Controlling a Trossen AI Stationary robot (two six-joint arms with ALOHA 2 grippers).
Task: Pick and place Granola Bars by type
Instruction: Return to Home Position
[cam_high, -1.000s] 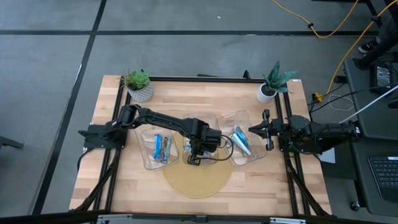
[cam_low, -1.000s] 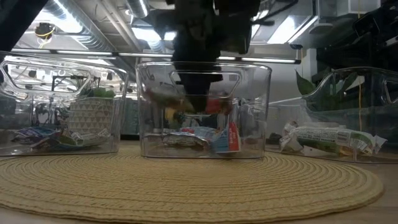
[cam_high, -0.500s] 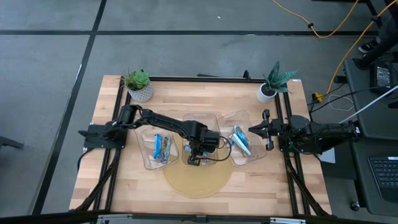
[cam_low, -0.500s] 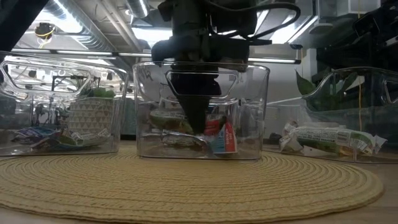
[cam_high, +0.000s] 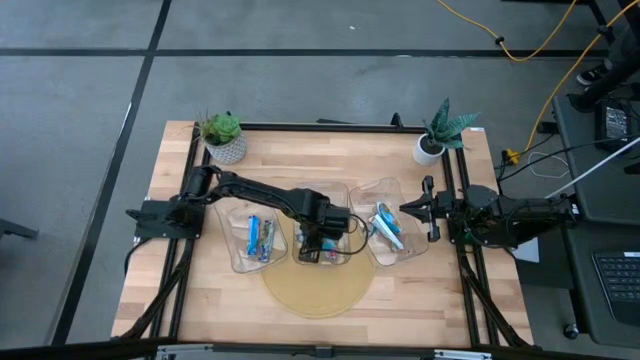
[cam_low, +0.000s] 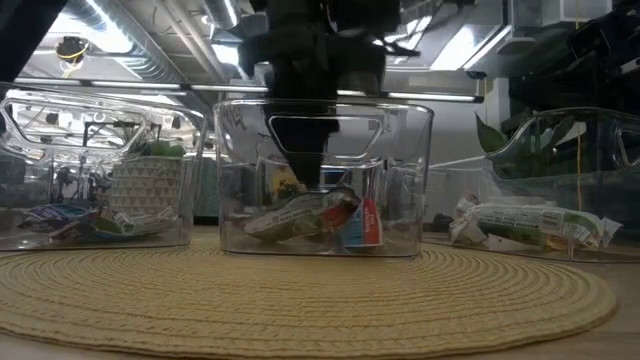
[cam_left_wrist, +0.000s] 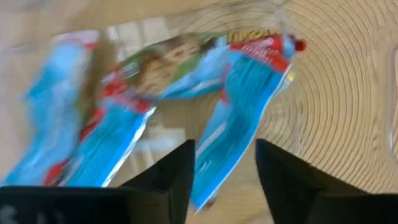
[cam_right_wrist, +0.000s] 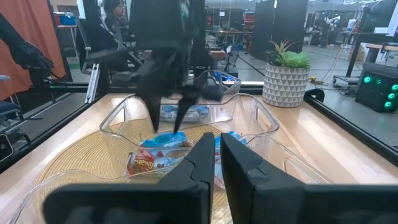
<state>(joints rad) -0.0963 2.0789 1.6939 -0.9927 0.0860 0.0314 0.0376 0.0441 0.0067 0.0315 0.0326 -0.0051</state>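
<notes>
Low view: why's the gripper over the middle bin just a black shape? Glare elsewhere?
Low view: ceiling lights behind backlight the left gripper, a black silhouette above the Granola Bars; the walls of the middle bin carry bright reflections. Right wrist view: same silhouette against the lit room, beyond the idle right gripper. High view: even light on the table, no glare.

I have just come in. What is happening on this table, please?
A two-armed robot is sorting granola bars into three clear bins on a round woven mat. The left gripper hangs open and empty inside the middle bin, just above the red-and-blue bars lying there. The left bin holds blue bars, the right bin pale bars. The right gripper waits beside the right bin.
</notes>
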